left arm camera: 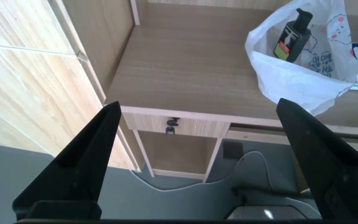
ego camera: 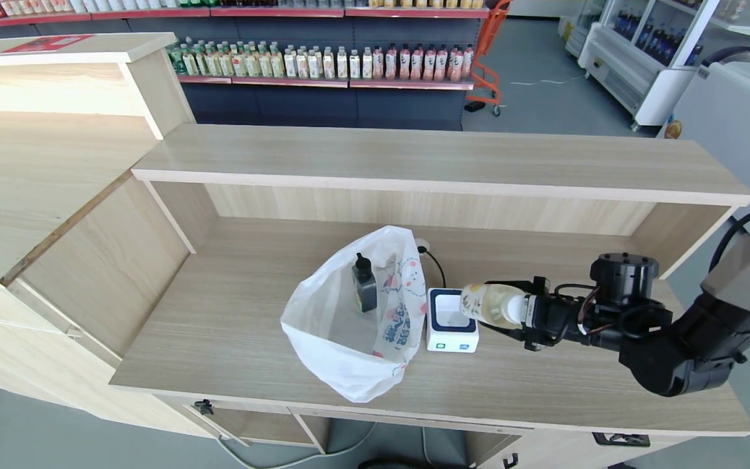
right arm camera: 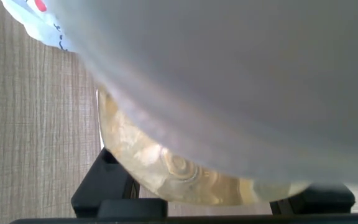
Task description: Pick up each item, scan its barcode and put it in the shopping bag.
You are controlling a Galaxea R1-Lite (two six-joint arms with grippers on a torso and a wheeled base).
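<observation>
The pale drink bottle (ego camera: 487, 303) lies sideways in the air, its base over the small white scanner (ego camera: 451, 320), gripped at the cap end by the right pincer (ego camera: 528, 311), which is closed on it. Just beside the scanner stands the white shopping bag (ego camera: 339, 339), mouth open, with a dark pump bottle (ego camera: 364, 284) already inside, so one item looks done and this one seems to be at the scanning step, with bagging left. The left pincer (left arm camera: 194, 158) hangs spread wide and holding nothing, higher than the top of the desk (ego camera: 232, 326). The bottle's barcode is not discernible, and the right wrist view is mostly blurred bottle.
</observation>
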